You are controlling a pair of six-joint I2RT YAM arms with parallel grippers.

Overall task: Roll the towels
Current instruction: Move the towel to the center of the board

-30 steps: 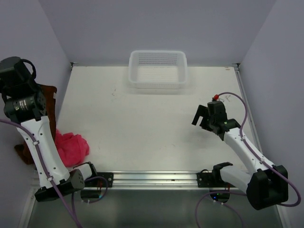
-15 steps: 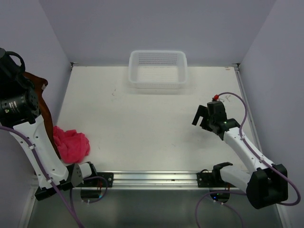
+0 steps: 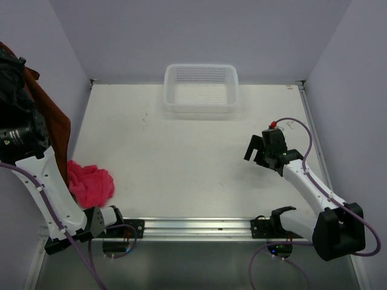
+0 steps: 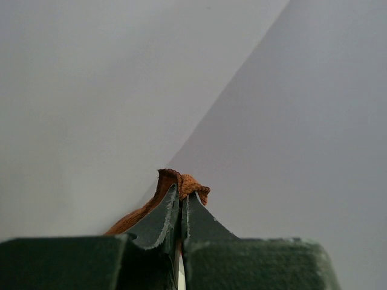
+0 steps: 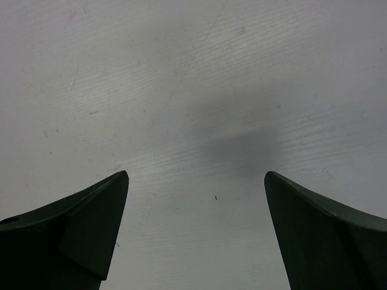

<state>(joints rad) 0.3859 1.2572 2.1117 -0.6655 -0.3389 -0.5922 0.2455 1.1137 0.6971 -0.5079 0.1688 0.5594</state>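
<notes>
— Where is the rust-brown towel (image 3: 53, 121)?
— It hangs in the air at the far left side, long and draped. One bunched corner is pinched tight in the left tool (image 4: 181, 196).
— And the pink towel (image 3: 91, 184)?
— It lies crumpled in a heap on the counter (image 3: 181, 157), near the front left corner, not rolled.

Towel (image 3: 91, 184) on table's (image 3: 181, 157) left, basket (image 3: 199, 107) behind

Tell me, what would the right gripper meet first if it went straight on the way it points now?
Most likely the bare table top. The right gripper is open, and its wrist view shows only that surface ahead, with nothing between. How far it lies is unclear.
</notes>
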